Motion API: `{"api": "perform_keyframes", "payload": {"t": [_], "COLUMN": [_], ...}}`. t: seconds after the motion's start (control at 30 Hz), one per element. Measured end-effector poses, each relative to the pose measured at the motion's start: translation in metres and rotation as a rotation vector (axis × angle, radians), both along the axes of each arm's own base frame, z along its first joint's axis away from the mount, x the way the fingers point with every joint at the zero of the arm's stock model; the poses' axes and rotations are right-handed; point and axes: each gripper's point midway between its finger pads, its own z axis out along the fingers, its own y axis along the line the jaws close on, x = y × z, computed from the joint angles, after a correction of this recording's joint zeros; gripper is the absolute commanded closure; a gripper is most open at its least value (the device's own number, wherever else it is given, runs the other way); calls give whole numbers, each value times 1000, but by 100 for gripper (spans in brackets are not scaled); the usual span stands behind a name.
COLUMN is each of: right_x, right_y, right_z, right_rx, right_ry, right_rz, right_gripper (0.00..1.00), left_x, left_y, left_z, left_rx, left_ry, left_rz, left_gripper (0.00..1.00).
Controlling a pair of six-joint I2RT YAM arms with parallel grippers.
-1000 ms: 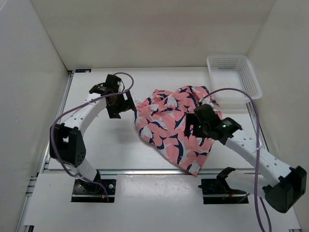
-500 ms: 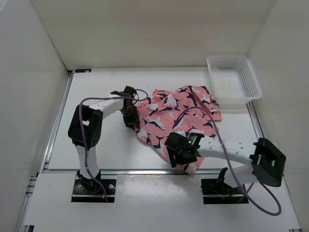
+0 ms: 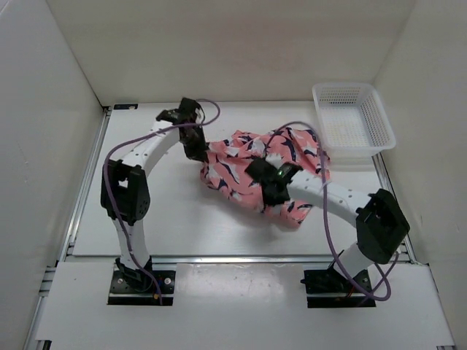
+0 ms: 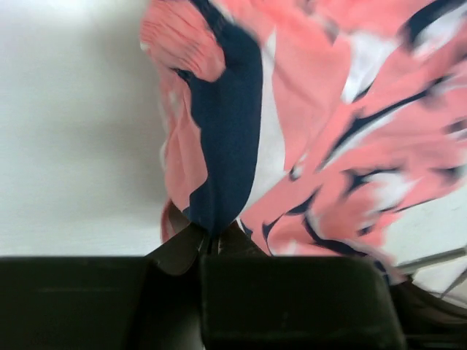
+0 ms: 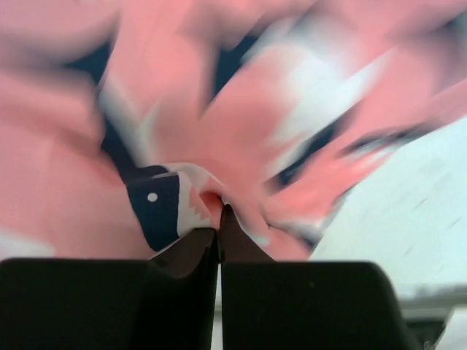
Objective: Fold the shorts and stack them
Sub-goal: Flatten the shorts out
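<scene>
The white tabletop holds the shorts, bunched just past centre toward one o'clock. They look like light, limp cloth likely to sag, so hems should give the best hold. A mesh basket sits close at two o'clock. The left gripper has its jaws pinching the nine-o'clock edge, and the right gripper has its jaws pinching a middle fold.

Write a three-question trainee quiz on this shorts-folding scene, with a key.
1. True or false: the left hand and the right hand are each shut on the shorts.
2. Where does the white basket stand? A. at the far right corner of the table; B. at its near left corner; C. on top of the shorts.
3. Fill in: the shorts' print is navy and white on ____.
Key: 1 true; 2 A; 3 pink.
</scene>
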Motion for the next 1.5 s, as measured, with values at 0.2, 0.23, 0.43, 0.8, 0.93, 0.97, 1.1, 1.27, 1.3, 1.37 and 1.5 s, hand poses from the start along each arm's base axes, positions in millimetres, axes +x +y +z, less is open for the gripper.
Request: {"api": "perform_keyframes", "payload": {"t": [0.2,0.23,0.43,0.8,0.93,0.97,1.1,1.27,1.3,1.37,1.5], "right_x": [141,150,102,17,15,12,-17,-49,-51,-50,-34], "right_y": [-32,-33,-34,-83,-91,-90,-76,-70,-70,-70,-65], "right_z": [156,178,173,58,71,72,52,-5,-11,-16,-11], "right_rx": [106,120,58,-81,96,152,405,631,667,724,820], "right_ry": [-421,-488,-553,-242,-230,-222,-130,32,48,71,67], "right_rz": [-158,-157,-30,-126,-260,-283,-353,-525,-560,-616,-665], "right_gripper": [100,100,65,28,34,34,34,33,33,32,32], "left_x": [70,72,-4,-71,-84,-92,-134,-169,-170,-164,-147], "left_y": [36,42,57,90,110,115,130,118,116,113,110], "left_z": [143,164,160,28,26,23,-4,-51,-58,-66,-74], "left_rx": [-55,-65,-30,131,149,151,140,79,70,57,35], "left_ry": [-337,-388,-365,-9,-28,-24,32,167,186,197,178], "left_rz": [101,113,91,137,227,256,352,375,377,384,394], "left_gripper": [90,90,22,23,27,27,28,10,8,6,10]}}
